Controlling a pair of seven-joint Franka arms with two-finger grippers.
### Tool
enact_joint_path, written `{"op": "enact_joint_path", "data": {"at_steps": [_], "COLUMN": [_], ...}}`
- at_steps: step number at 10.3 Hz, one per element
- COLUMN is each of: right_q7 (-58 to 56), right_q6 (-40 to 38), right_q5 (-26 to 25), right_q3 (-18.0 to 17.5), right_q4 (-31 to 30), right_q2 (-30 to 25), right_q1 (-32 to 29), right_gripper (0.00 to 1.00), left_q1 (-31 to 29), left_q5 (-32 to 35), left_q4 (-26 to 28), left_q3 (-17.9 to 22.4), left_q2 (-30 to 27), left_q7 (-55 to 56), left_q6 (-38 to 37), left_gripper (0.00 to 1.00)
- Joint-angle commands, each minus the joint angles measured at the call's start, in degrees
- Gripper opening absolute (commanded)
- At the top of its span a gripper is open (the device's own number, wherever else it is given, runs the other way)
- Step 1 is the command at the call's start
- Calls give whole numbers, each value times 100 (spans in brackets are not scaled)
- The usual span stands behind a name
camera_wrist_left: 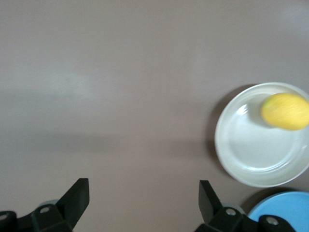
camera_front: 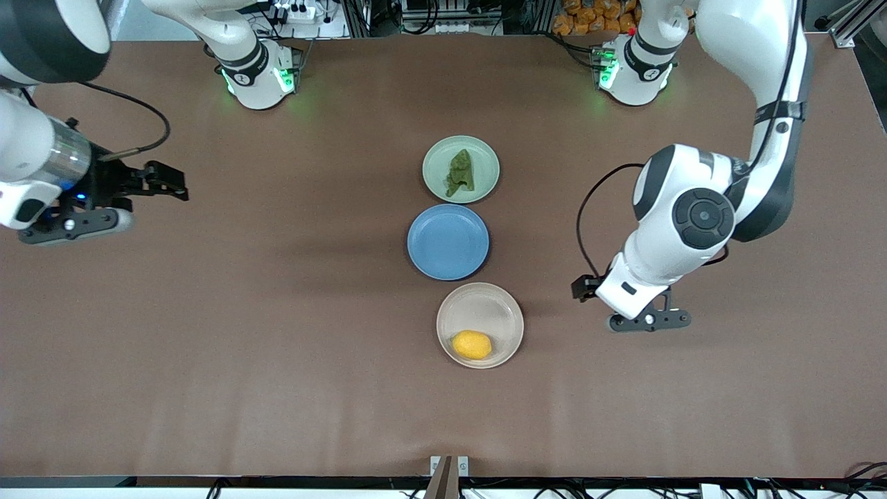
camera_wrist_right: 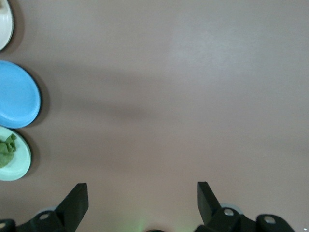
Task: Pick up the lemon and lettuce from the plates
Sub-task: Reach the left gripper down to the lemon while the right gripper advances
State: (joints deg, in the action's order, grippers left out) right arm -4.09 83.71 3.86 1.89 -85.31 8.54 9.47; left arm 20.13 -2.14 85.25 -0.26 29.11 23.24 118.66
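The lemon [camera_front: 472,344] lies on the beige-white plate [camera_front: 485,308], the plate nearest the front camera. The lettuce [camera_front: 461,173] lies on the pale green plate [camera_front: 436,170], the farthest one. My left gripper [camera_front: 587,285] hangs open and empty over bare table beside the beige-white plate, toward the left arm's end. In the left wrist view the open gripper [camera_wrist_left: 144,186] sees the lemon [camera_wrist_left: 286,111] on its plate [camera_wrist_left: 251,159]. My right gripper [camera_front: 170,181] is open and empty over the table near the right arm's end; its wrist view [camera_wrist_right: 142,186] shows the lettuce [camera_wrist_right: 6,151] at the edge.
A blue plate [camera_front: 448,242] sits between the two other plates, close to both. It shows in the left wrist view [camera_wrist_left: 285,210] and the right wrist view [camera_wrist_right: 17,94]. The brown table [camera_front: 277,346] spreads wide around the plates.
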Motion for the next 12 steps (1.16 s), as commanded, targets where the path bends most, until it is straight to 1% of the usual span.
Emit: {"op": "enact_joint_path", "data": {"at_steps": [1, 3, 4, 6, 7, 8, 10, 11, 12], "right_q7": [22, 22, 144, 609, 820, 1109, 1331, 1332, 1384], "right_q6": [22, 162, 198, 347, 383, 462, 488, 715, 987], "right_q5": [115, 150, 159, 176, 176, 176, 176, 176, 194], "right_q3": [40, 40, 40, 40, 40, 40, 40, 40, 40], "right_q4": [-12, -21, -21, -21, -21, -21, -64, -265, -502], "right_q2": [147, 270, 315, 464, 525, 578, 701, 702, 693], "right_q1": [308, 475, 563, 826, 1019, 1187, 1389, 1504, 1644], "right_gripper": [100, 100, 100, 100, 100, 100, 100, 100, 100], "left_q1": [78, 297, 464, 737, 799, 834, 1202, 1334, 1344], "left_q5": [-505, -577, -577, -560, -568, -560, -464, -254, -243], "left_q4": [-193, -193, -184, -184, -184, -184, -184, -184, -193], "left_q3": [-70, -88, -79, -71, -71, -62, -18, 26, 17], "left_q2": [349, 673, 841, 1114, 1193, 1272, 1570, 1737, 1843], "left_q7": [110, 171, 485, 1084, 1225, 1470, 1596, 1587, 1622], "left_q6": [699, 1481, 1850, 2510, 2766, 3194, 3916, 4128, 4400], "left_gripper": [100, 100, 100, 100, 100, 100, 100, 100, 100]}}
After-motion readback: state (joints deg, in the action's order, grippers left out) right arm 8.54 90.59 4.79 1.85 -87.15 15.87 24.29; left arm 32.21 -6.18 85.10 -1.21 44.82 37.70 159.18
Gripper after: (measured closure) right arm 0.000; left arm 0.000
